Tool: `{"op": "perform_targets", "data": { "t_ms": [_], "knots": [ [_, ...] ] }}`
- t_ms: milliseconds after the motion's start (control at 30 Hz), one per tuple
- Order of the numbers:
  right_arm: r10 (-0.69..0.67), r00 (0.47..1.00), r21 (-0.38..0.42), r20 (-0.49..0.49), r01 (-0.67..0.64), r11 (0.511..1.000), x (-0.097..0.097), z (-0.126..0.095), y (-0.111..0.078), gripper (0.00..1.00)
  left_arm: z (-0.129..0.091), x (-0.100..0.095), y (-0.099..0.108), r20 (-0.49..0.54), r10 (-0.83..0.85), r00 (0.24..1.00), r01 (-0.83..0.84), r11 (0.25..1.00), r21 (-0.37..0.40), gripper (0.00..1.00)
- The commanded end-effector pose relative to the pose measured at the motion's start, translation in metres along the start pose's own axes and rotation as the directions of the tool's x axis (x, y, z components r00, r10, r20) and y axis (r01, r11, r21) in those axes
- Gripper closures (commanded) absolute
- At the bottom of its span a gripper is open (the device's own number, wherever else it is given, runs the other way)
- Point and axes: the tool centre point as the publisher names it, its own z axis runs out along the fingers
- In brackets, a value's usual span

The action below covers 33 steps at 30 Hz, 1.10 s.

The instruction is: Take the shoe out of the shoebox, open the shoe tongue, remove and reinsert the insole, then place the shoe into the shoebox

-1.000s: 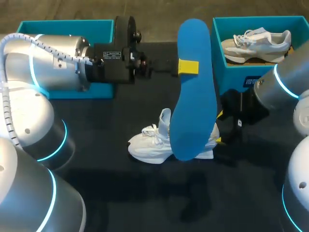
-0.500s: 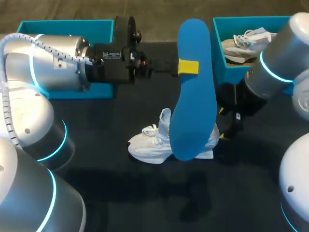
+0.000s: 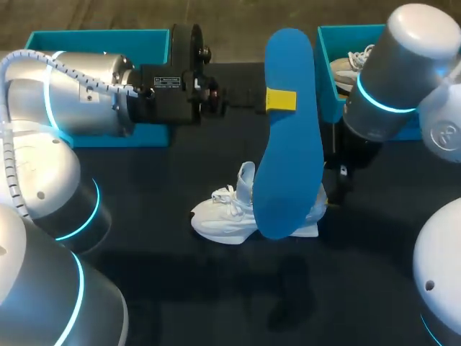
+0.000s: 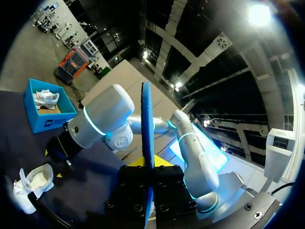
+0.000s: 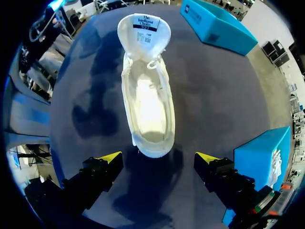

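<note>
My left gripper (image 3: 279, 99) is shut on a large blue insole (image 3: 288, 155) and holds it in the air above the table. In the left wrist view the insole (image 4: 147, 119) stands edge-on between the shut fingers of that gripper (image 4: 148, 179). Under it a white shoe (image 3: 229, 213) lies on the dark table. My right gripper (image 3: 333, 187) hangs open just past the shoe's heel. In the right wrist view the shoe (image 5: 147, 95) lies ahead of the open right gripper (image 5: 157, 158), its tongue (image 5: 144, 29) folded back and its inside bare. The teal shoebox (image 3: 330, 101) stands at the back right.
A second shoe (image 3: 348, 66) lies in the shoebox, partly hidden by my right arm (image 3: 392, 79). Another teal box (image 3: 94, 42) sits at the back left behind my left arm. The table's front half has free room.
My right arm has swung in from the right, over the shoebox, with its open gripper staying near the shoe's heel. The left arm and the insole have not moved.
</note>
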Motion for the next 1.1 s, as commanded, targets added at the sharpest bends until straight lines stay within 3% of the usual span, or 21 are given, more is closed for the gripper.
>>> {"op": "perform_targets", "data": {
  "t_ms": [33, 133, 333, 1100],
  "knots": [
    [0.001, 1.0, 0.114, 0.001, -0.002, 0.993, 0.0007, 0.0008, 0.0082, 0.0, -0.0001, 0.0001, 0.0014, -0.001, 0.0, 1.0, 0.0, 1.0, 0.003, 1.0],
    [0.001, 1.0, 0.148, 0.008, -0.002, 0.989, 0.0009, 0.0003, 0.0101, 0.0, -0.0001, 0.0001, 0.0014, -0.001, 0.0, 1.0, 0.0, 1.0, 0.003, 1.0],
    [0.009, 1.0, 0.111, 0.021, -0.011, 0.994, 0.0001, -0.0005, 0.0116, 0.0, -0.0001, 0.0001, 0.0014, -0.001, 0.0, 1.0, 0.0, 1.0, 0.003, 1.0],
    [0.009, 1.0, 0.111, 0.021, -0.011, 0.994, 0.0001, -0.0005, 0.0116, 0.0, -0.0001, 0.0001, 0.0014, -0.001, 0.0, 1.0, 0.0, 1.0, 0.003, 1.0]
  ]
}}
